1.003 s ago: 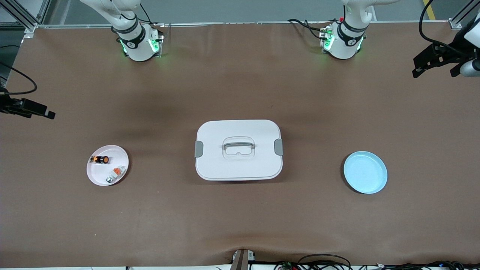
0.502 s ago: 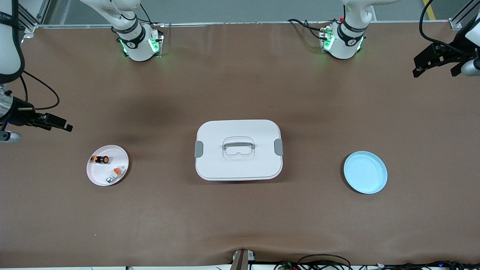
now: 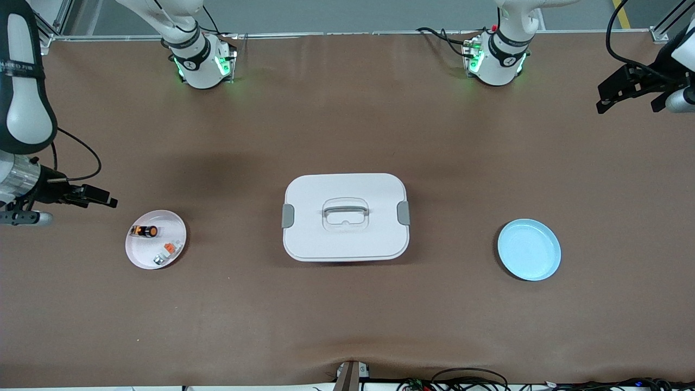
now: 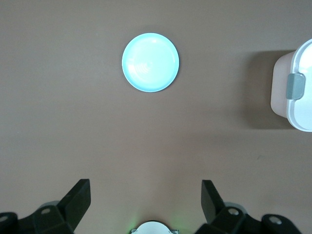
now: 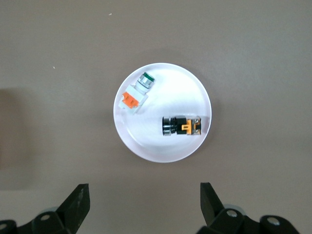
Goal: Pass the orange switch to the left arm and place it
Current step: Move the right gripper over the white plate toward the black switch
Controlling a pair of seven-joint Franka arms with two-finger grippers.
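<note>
- The orange switch (image 3: 144, 231), a small black cylinder with a round orange end and an orange patch on its body, lies on its side in the pink plate (image 3: 142, 258) toward the right arm's end of the table.
- Beside it in the same plate, nearer the front camera and not touching it, lies a white-grey piece with an orange tab (image 3: 167, 252).
- The right gripper (image 3: 103, 199) hangs above the table close by the pink plate, fingers spread wide and holding nothing.
- For a clean pick, it should centre over the switch's body, line its fingers up across the cylinder's width, and come straight down, keeping clear of the white-grey piece.
- The round, smooth body will likely roll if nudged from one side only.
- The white box (image 3: 346, 216), rounded, with grey side latches and a recessed handle, sits mid-table between the plates.
- The glossy blue plate (image 3: 529, 249) is empty.
- The left gripper (image 3: 624, 89) waits, jaws apart, above the left arm's end of the brown matte table (image 3: 347, 315).
</note>
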